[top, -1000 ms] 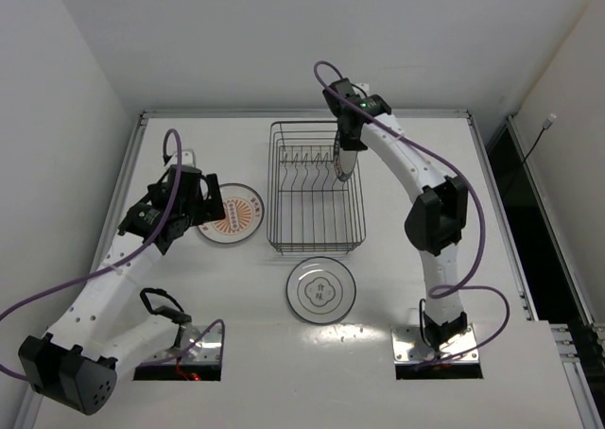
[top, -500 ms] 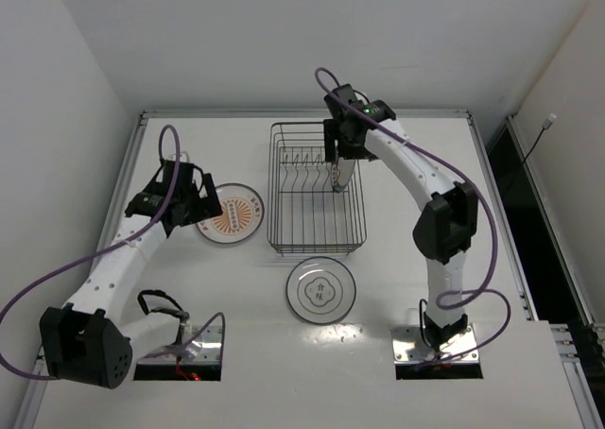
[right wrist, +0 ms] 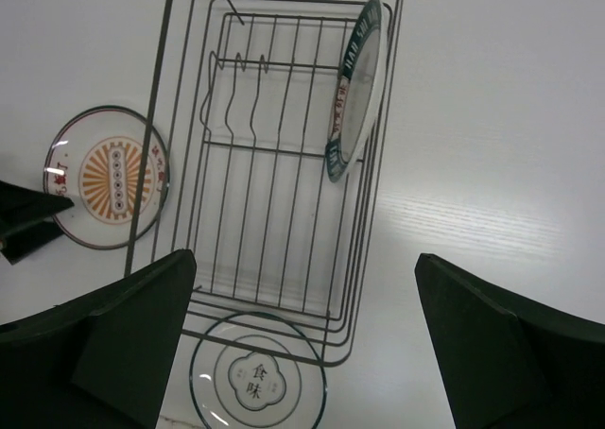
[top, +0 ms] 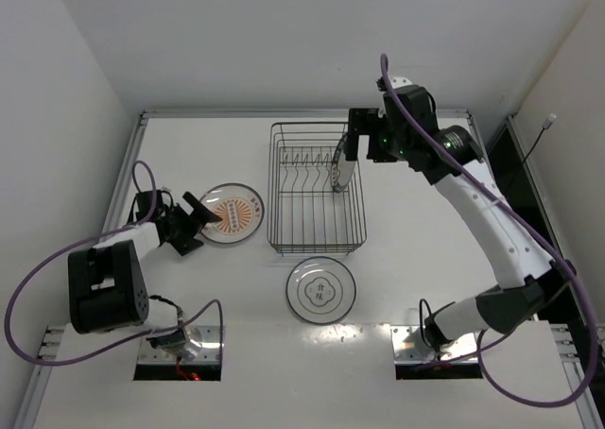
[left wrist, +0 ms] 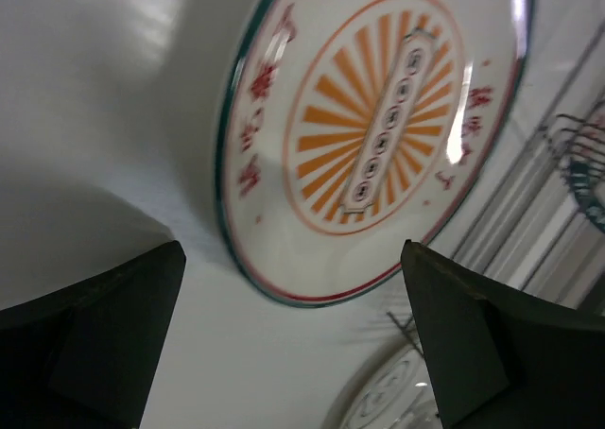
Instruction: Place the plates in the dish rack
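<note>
My right pincer (right wrist: pixel 301 268) stands wide open and holds nothing, hanging above the dish rack (right wrist: pixel 284 147). The plate with the dark blue-green rim (right wrist: pixel 354 89) stands on edge inside the rack, at the far end of its right side, tilted against the side wires and apart from my fingers.

My left pincer (left wrist: pixel 291 287) is also wide open and holds nothing. It sits low over the tabletop (top: pixel 416 240), at the left edge of the orange sunburst plate (left wrist: pixel 378 136), which lies flat just left of the rack. I cannot tell whether a finger touches its rim.

The plate with thin dark rings (top: pixel 321 290) lies flat on the tabletop just in front of the rack's near end, well apart from both pincers.
</note>
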{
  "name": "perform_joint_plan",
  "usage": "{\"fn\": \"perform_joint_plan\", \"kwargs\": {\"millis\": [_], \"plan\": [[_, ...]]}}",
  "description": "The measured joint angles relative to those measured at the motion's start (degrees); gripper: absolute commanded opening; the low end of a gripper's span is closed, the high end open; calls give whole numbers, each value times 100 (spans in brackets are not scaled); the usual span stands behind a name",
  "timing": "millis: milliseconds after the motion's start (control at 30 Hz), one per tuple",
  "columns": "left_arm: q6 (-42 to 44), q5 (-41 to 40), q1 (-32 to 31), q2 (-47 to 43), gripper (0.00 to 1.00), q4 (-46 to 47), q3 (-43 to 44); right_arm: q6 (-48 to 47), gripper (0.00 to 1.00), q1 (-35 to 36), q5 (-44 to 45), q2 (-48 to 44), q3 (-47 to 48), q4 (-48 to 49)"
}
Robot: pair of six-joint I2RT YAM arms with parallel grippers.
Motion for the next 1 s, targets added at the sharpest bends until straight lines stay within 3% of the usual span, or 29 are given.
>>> {"fn": "perform_joint_plan", "kwargs": {"millis": [67, 167, 200, 300, 333, 433, 600, 700, 733, 800, 900, 933, 967, 1000], "plan": [[-184, 389, 63, 282, 98, 560, 2, -35, 100, -24, 37, -258, -247, 11], [-448, 800, 157, 673, 57, 1163, 0, -90, 100, -42, 122, -520, -470, 24], [-481, 863, 192, 817, 33, 1318, -7, -98, 100, -61, 151, -621, -560, 20], [-564, 953, 254, 1220, 0, 1515, -17, -129, 78, -96, 142, -918, -815, 72], [-597, 1036, 267, 1320, 0, 1545, -15, -149, 54, -103, 125, -1043, -929, 90], [-592, 1287, 326, 1392, 0, 1646, 48, -155, 35, -125, 68, -1342, -1241, 168], [-415, 1272, 461, 960, 0, 1200, 179, -131, 21, -162, -131, -1473, -1473, 348], [-203, 1082, 560, 328, 0, 562, 636, -129, 19, -190, -544, -1427, -1556, 520], [-155, 1062, 568, 142, 0, 459, 804, -129, 20, -197, -708, -1390, -1578, 586], [-101, 1071, 595, -267, 0, 291, 1158, -111, 43, -223, -1145, -1316, -1646, 807], [-186, 1161, 540, -1012, 0, 407, 1386, -28, 65, -306, -2000, -1198, -1899, 1279], [-254, 1215, 505, -1217, 0, 457, 1390, 44, 76, -343, -2367, -1147, -2017, 1480], [-365, 1300, 437, -1440, 0, 531, 1390, 131, 97, -389, -2736, -1108, -2173, 1722], [-437, 1379, 374, -1545, 0, 575, 1388, 240, 100, -426, -3047, -1069, -2317, 1928]]}}
